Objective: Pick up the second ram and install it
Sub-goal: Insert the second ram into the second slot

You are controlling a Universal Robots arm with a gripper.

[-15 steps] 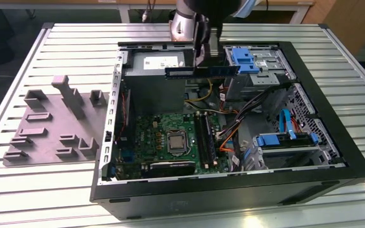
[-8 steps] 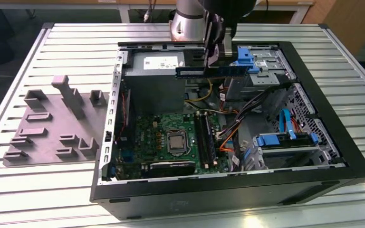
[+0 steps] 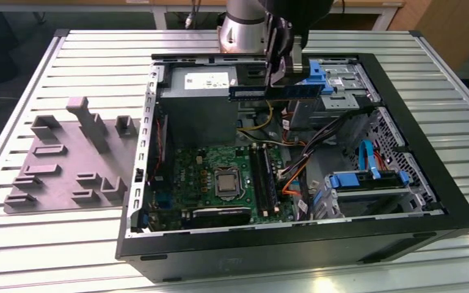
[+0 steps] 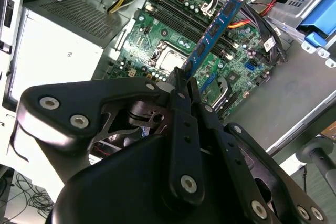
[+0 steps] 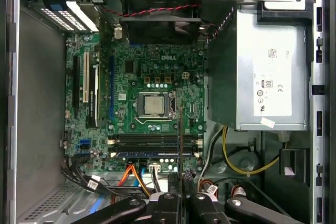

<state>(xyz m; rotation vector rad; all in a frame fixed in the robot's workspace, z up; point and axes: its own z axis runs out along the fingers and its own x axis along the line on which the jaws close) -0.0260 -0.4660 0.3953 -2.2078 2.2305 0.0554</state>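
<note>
Slatted metal surface (image 3: 96,244) with an open PC case (image 3: 300,244) lying on it. The second ram (image 3: 275,91) hangs level in the air above the case, up by the power supply (image 3: 193,79) and well clear of the motherboard (image 3: 218,177). It's clamped in the hand (image 3: 283,82), though the fingertips kinda melt into the dark arm there, and the arm is cut off at the top.

The second wrist view is way clearer: the hand (image 4: 184,80) is pinched near the middle of the stick (image 4: 215,30), with one end poking out over the board. In the first wrist view the stick (image 5: 180,145) is edge-on, just a thin dark line crossing the memory slots (image 5: 152,140). Can't tell if any slot is already filled.

A grey tray (image 3: 55,165) sits beside the case on the exterior view's left.
</note>
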